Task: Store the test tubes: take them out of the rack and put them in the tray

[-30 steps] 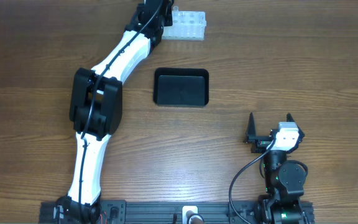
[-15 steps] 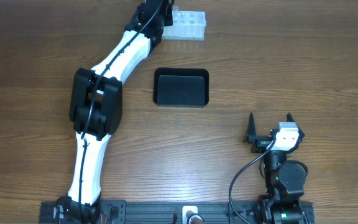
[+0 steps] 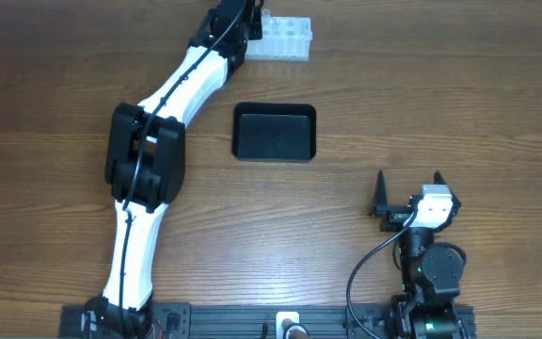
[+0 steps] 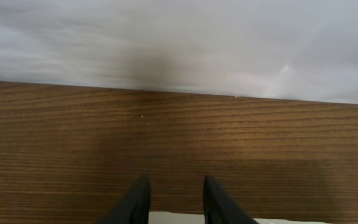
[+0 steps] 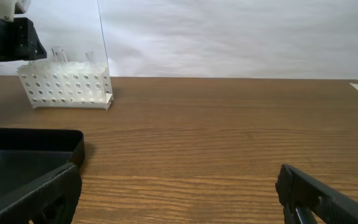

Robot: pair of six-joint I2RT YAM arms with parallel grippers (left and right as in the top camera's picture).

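Stillness since a second ago: left gripper (image 4: 176, 178) slightly parted, empty, beside rack (image 3: 282, 40); right gripper (image 3: 409, 176) wide open, empty; tray (image 3: 275, 134) unfilled.

Robot test bench in a lab-like room, bare brown wood-grain table (image 3: 459, 113), plain white wall (image 5: 241, 37) behind, clear perforated plastic test-tube rack (image 5: 65, 87), shallow black plastic tray (image 3: 275, 132)

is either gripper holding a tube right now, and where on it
Nothing is held. The right gripper is open and empty; the left gripper is open at the rack, gripping nothing.
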